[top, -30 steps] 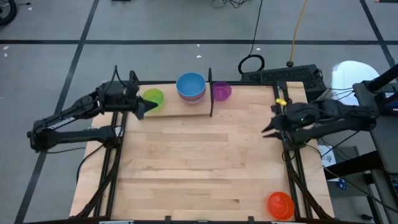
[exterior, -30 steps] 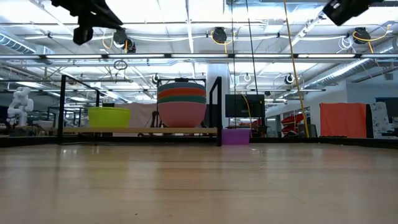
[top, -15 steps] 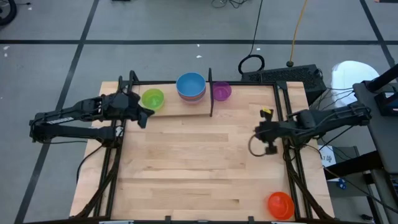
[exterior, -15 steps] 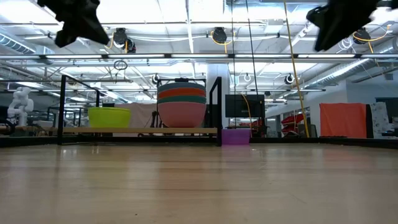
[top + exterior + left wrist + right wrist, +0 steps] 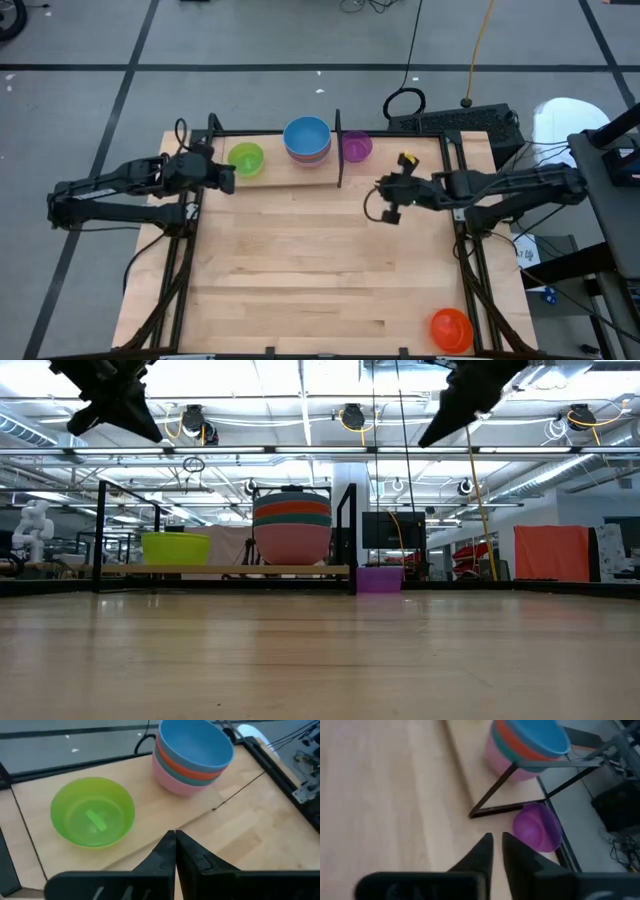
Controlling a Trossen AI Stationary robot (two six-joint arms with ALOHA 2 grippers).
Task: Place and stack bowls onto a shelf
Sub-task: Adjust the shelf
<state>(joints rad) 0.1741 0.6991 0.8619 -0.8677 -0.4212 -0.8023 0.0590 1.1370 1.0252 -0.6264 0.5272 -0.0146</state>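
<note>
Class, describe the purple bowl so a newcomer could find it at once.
Start at the wooden table and go to its far edge, where a narrow shelf ends at a black upright. The purple bowl sits alone just past that upright, on the table, unlike the green bowl and stacked bowls on the shelf.

Two dark, slender jointed arms, black cabling looped alongside. Small yellow marking near right pincer [image 5: 389, 205]. Left pincer [image 5: 228, 180] matte black, with tapered fingers [image 5: 161, 855].

Green bowl [image 5: 246, 158], bowl stack [image 5: 307, 141] on shelf [image 5: 275, 176]; purple bowl [image 5: 356, 147] beside.
</note>
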